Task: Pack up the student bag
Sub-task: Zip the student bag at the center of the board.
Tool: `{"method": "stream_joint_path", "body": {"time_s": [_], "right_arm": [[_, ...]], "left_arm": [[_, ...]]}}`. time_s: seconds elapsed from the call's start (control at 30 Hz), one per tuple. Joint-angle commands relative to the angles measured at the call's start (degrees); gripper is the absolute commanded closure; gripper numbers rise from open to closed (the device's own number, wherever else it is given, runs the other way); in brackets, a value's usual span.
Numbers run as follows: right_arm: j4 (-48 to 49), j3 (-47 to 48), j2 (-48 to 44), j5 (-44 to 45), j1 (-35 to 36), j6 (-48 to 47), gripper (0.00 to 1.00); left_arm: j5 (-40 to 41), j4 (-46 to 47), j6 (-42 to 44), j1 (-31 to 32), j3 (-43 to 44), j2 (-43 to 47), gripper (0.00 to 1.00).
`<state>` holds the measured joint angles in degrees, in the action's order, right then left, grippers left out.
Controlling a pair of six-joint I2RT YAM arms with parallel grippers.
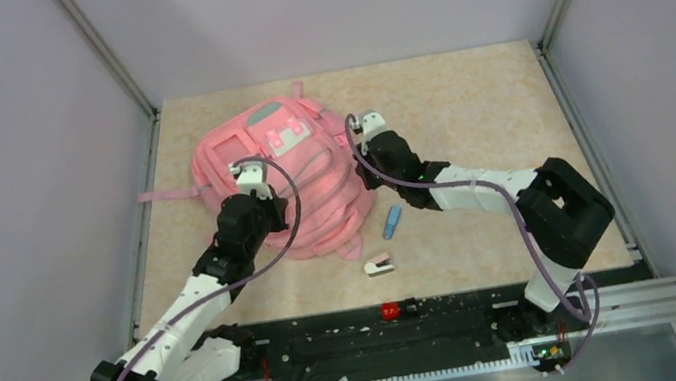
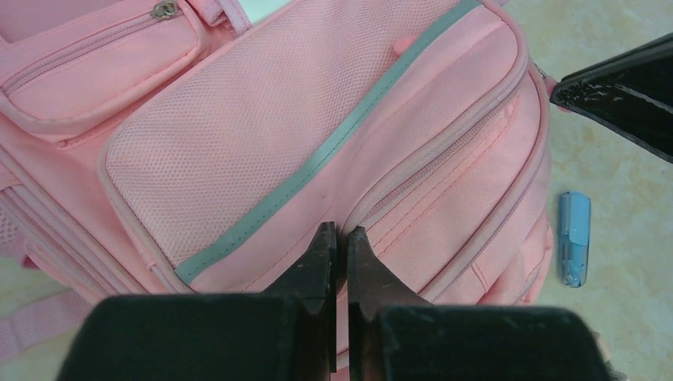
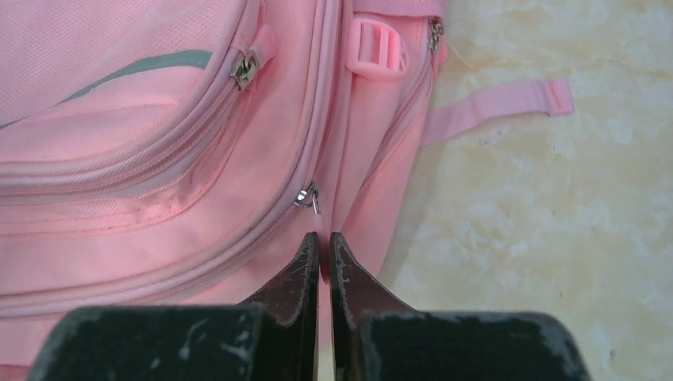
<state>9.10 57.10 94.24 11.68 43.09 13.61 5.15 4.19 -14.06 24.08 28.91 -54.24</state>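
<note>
student bag lies flat on the surface, left of centre toward the back. Left hand: jaws narrow, almost closed, tips on a zip seam of the bag's front. Right hand: same narrow gap, tips just below a metal zipper pull at the bag's edge. Can't tell if either pinches fabric. Small blue item beside the bag.

The student bag is pink with a grey stripe, the stick blue, the table mottled beige.
</note>
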Motion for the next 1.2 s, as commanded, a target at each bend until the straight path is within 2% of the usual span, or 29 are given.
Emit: {"method": "stream_joint_path", "body": {"time_s": [0.0, 0.37, 0.6, 0.8, 0.97, 1.03, 1.07, 1.1, 1.17], "right_arm": [[3.4, 4.9, 5.3, 1.1, -3.1, -7.1, 1.00], [5.2, 18.9, 18.0, -4.0, -5.3, -16.6, 1.00], [3.8, 29.7, 26.5, -14.2, -6.9, -21.2, 1.00], [2.0, 35.9, 31.2, -18.0, -7.1, -21.9, 1.00], [-0.3, 36.0, 28.4, -16.5, -7.4, -20.9, 0.86], [-1.1, 34.7, 25.8, -15.8, -7.9, -20.3, 0.75], [-1.7, 34.1, 24.4, -15.2, -8.3, -19.8, 0.67], [-2.6, 33.7, 23.1, -14.8, -8.6, -19.3, 0.58], [-5.3, 33.3, 20.7, -14.6, -9.3, -18.5, 0.41]], "left_arm": [[9.0, -2.2, 1.6, -1.9, 0.9, 3.0, 1.00], [8.5, -4.0, 2.4, -1.9, 0.3, 5.0, 1.00], [7.4, -3.8, 3.4, -1.9, 0.2, 4.4, 1.00], [4.6, -4.0, 4.4, -1.9, 0.5, 4.2, 1.00], [2.5, -7.9, 1.8, -1.9, 2.1, 5.1, 1.00], [3.1, -9.3, -1.7, -1.8, 2.5, 6.2, 1.00], [3.6, -10.1, -3.5, -1.8, 2.7, 7.0, 0.94], [3.9, -10.9, -5.1, -1.9, 2.9, 7.8, 0.84], [4.2, -12.7, -7.8, -1.9, 3.5, 9.5, 0.57]]}}
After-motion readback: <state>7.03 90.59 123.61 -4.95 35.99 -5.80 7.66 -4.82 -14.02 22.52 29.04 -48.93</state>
